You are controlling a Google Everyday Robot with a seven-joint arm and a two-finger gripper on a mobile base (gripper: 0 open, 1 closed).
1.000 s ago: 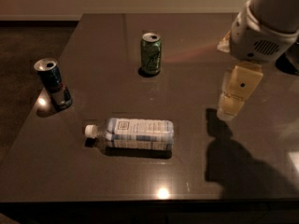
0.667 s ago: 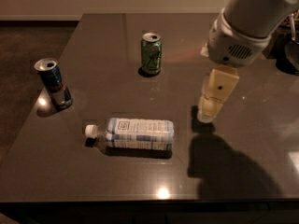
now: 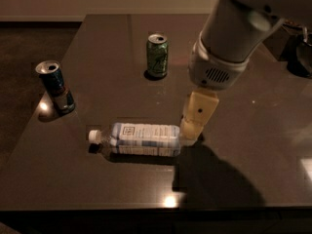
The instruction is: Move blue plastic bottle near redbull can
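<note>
Blue plastic bottle (image 3: pixel 144 139) lies on its side near the front of the counter (image 3: pixel 112 94). Its white cap points left toward the redbull can (image 3: pixel 56 87), which stands upright well apart from it near the counter's left edge. A green can (image 3: pixel 157 55) stands farther back, away from both. The pincer (image 3: pixel 189 134) hangs above the counter near the bottle's base end; whether it is touching the bottle, the view does not settle. Whether it is open or closed cannot be told, and nothing shows it holding anything.

Judging by its clear, thin-looking body, the bottle is probably light and gives a little under pressure. Its smooth round side would likely roll on the glossy counter if nudged off-centre. The labelled middle looks like the best place to take hold, across the barrel, where the weight should balance and the label may offer some friction. The narrowing neck and cap seem a poorer choice. A grip at the base end alone could let the long body swing or slip.
</note>
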